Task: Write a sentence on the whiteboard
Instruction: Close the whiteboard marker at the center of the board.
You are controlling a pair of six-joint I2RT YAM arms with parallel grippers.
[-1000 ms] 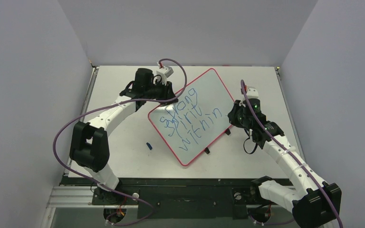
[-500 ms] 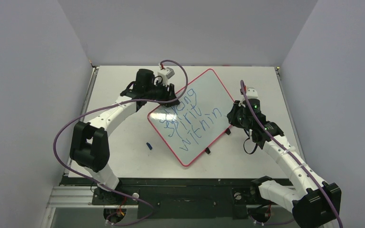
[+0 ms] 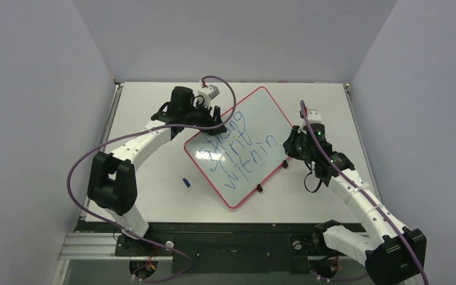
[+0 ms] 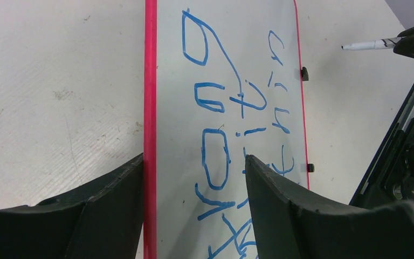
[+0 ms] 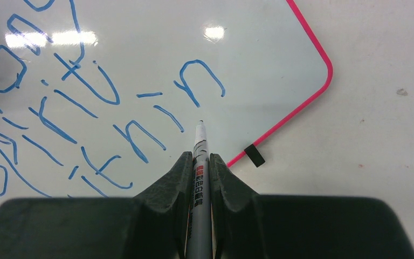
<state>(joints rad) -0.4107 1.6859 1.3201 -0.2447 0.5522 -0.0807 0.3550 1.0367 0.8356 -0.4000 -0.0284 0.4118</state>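
The whiteboard (image 3: 265, 111) lies turned like a diamond on the table, with a red rim (image 4: 150, 81). The sentence (image 3: 237, 148) is in blue letters in three lines. My left gripper (image 3: 212, 116) is at the board's upper left edge. It (image 4: 194, 157) is open, one finger outside the rim and the other over the letters, holding nothing. My right gripper (image 5: 200, 155) is shut on a grey marker (image 5: 199, 137). The marker tip hangs just over the board's right part, below the last "n". This gripper (image 3: 292, 144) is at the board's right edge.
A small blue cap (image 3: 186, 182) lies on the table left of the board's lower edge. Black clips (image 3: 259, 188) (image 3: 284, 165) sit on the board's lower right rim. Grey walls close in the table on three sides.
The left gripper's jaws have spread wide at the board's upper left edge. The right arm and the marker have stayed where they were.
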